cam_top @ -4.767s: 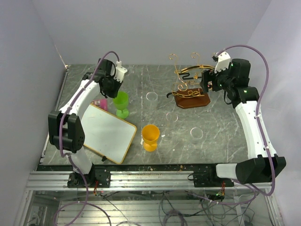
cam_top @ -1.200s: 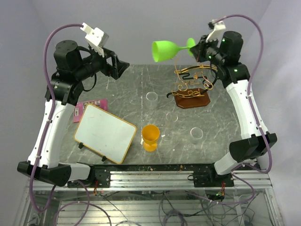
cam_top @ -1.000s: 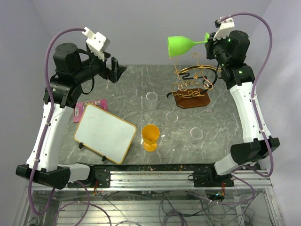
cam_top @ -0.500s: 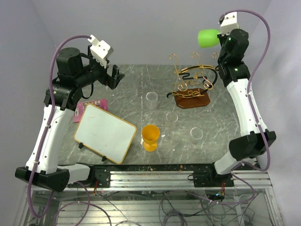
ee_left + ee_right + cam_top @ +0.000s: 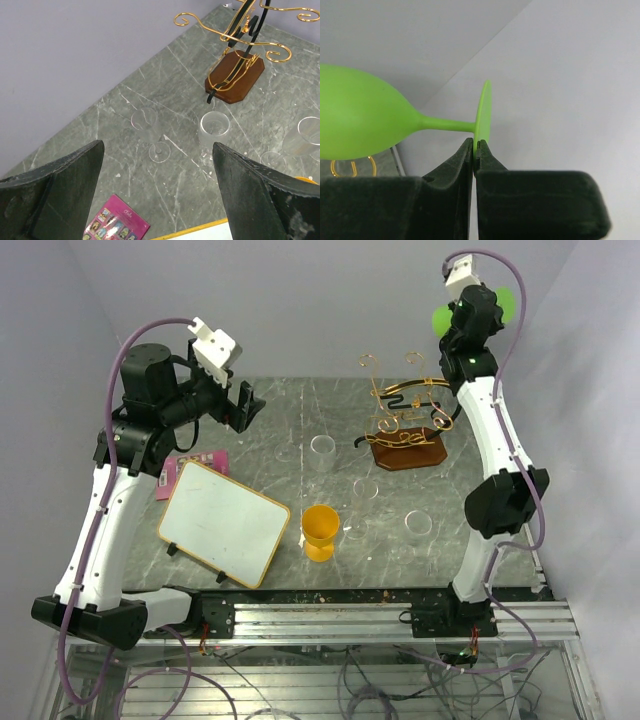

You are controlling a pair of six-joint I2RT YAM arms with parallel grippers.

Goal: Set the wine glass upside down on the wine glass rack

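Observation:
The wine glass (image 5: 360,120) is bright green and lies sideways in the air, bowl to the left. My right gripper (image 5: 475,145) is shut on the rim of its flat foot (image 5: 483,112). From above, the right arm stands tall at the back right, and green parts of the wine glass (image 5: 442,320) show on either side of its wrist, higher than the rack. The wine glass rack (image 5: 405,420), gold and black wire on a brown wooden base, stands on the table below; it also shows as the rack (image 5: 235,80). My left gripper (image 5: 245,405) hangs open and empty, high over the table's left.
An orange cup (image 5: 320,530) and a white board (image 5: 225,523) sit near the front. A pink card (image 5: 190,465) lies at the left. Clear glasses (image 5: 322,450) (image 5: 418,525) stand on the grey table; a clear stemmed glass (image 5: 147,122) and a tumbler (image 5: 214,129) sit under my left gripper.
The right arm has swung the green glass rightward and higher, from over the rack's left to behind its own wrist. The left arm has risen, and its gripper has opened.

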